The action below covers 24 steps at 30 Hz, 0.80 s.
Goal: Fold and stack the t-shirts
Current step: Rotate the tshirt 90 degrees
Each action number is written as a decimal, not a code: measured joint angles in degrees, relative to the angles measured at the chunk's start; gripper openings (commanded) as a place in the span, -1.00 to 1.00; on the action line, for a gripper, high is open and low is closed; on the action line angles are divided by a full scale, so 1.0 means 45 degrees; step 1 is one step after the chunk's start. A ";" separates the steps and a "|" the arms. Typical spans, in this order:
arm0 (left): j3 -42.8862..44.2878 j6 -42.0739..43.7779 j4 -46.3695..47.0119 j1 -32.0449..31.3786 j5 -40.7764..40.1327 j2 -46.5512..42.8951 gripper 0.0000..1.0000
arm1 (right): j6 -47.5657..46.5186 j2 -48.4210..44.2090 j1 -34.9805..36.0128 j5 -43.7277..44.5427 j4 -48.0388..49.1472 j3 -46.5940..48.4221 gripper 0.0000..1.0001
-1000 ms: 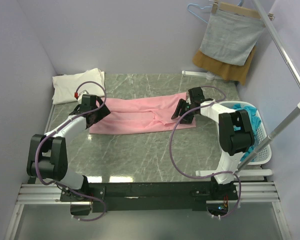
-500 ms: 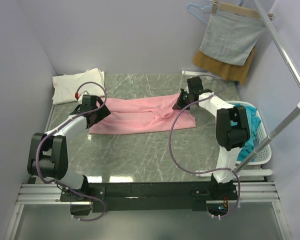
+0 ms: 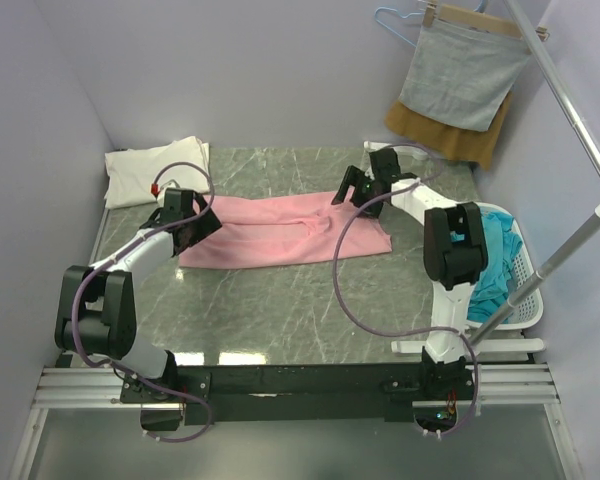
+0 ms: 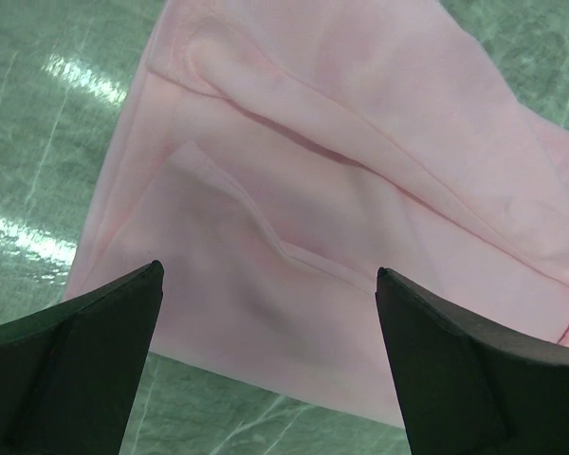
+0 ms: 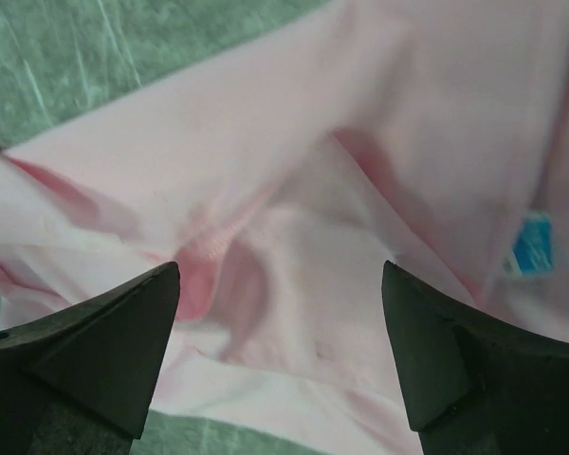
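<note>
A pale pink t-shirt (image 3: 275, 232) lies spread lengthwise across the middle of the green marble table (image 3: 280, 310). My left gripper (image 3: 204, 226) hovers open over its left end. The left wrist view shows a sleeve fold of the pink t-shirt (image 4: 341, 209) between the wide fingers of that gripper (image 4: 268, 275). My right gripper (image 3: 346, 192) stands open above the shirt's far right edge. In the right wrist view, rumpled pink t-shirt cloth (image 5: 294, 284) lies under this gripper (image 5: 281, 272), with a blue neck label (image 5: 533, 243) to the right. Neither gripper holds cloth.
A folded cream-white t-shirt (image 3: 152, 170) lies at the back left corner. Teal t-shirts (image 3: 492, 250) fill a white basket (image 3: 528, 290) at the right. A grey cloth on a hanger (image 3: 462, 72) and a mustard cloth (image 3: 442, 132) hang at the back right. A slanted metal pole (image 3: 570, 110) crosses there.
My right gripper moved from the shirt's right part toward the far edge, shutting on the way and opening again. The pink cloth there is slightly flatter. The left arm stayed still.
</note>
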 measured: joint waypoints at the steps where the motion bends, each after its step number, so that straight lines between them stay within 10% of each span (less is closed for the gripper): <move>1: 0.0058 0.0073 0.0015 0.0000 0.0063 0.0000 0.99 | -0.0083 -0.0340 0.0000 0.0214 0.0015 -0.0393 0.86; 24: 0.4702 0.1253 0.0359 -0.0029 0.2089 0.5367 0.99 | -0.0903 -0.0583 0.0000 0.0835 -0.0651 -0.1141 0.85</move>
